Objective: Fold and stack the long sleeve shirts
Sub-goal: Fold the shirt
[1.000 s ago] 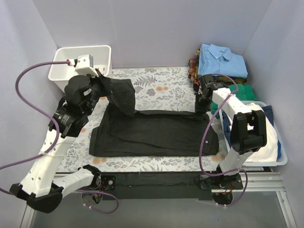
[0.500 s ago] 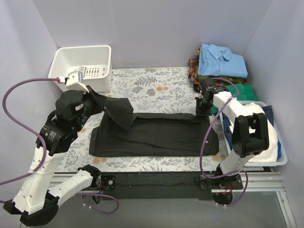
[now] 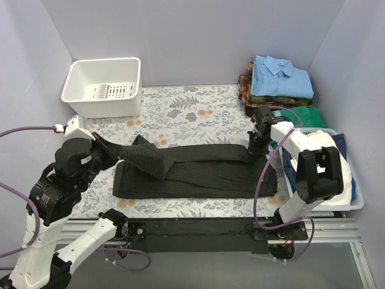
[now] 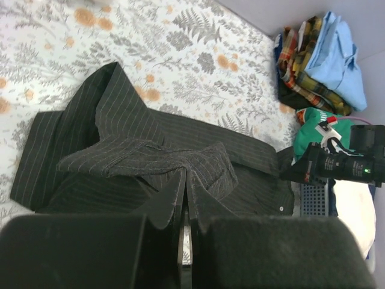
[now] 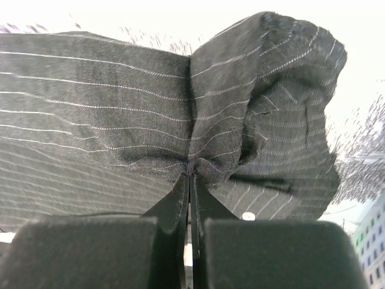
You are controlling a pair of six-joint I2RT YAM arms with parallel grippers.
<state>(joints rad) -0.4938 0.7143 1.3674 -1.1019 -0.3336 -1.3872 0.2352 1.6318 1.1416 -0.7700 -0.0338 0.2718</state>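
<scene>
A black pinstriped long sleeve shirt [image 3: 204, 171] lies in a long band across the floral table [image 3: 198, 111]. My left gripper [image 3: 114, 155] is shut on a raised fold at its left end, and the cloth slopes down from it. The left wrist view shows the closed jaws pinching the dark fabric [image 4: 120, 120]. My right gripper [image 3: 255, 146] is shut on the shirt's right end. A bunched pinch of pinstripe cloth [image 5: 108, 96] and a pale button [image 5: 248, 216] show in the right wrist view. Folded light blue [image 3: 281, 77] and plaid [image 3: 245, 90] shirts are stacked at the back right.
A white basket [image 3: 102, 84] stands at the back left. A white bin [image 3: 355, 198] with more clothes sits along the right side, with a green garment [image 3: 308, 114] behind it. Grey walls close in the table on three sides.
My left gripper has come down and forward from near the basket to the near left, pulling the held fold with it. The right gripper has stayed almost in place.
</scene>
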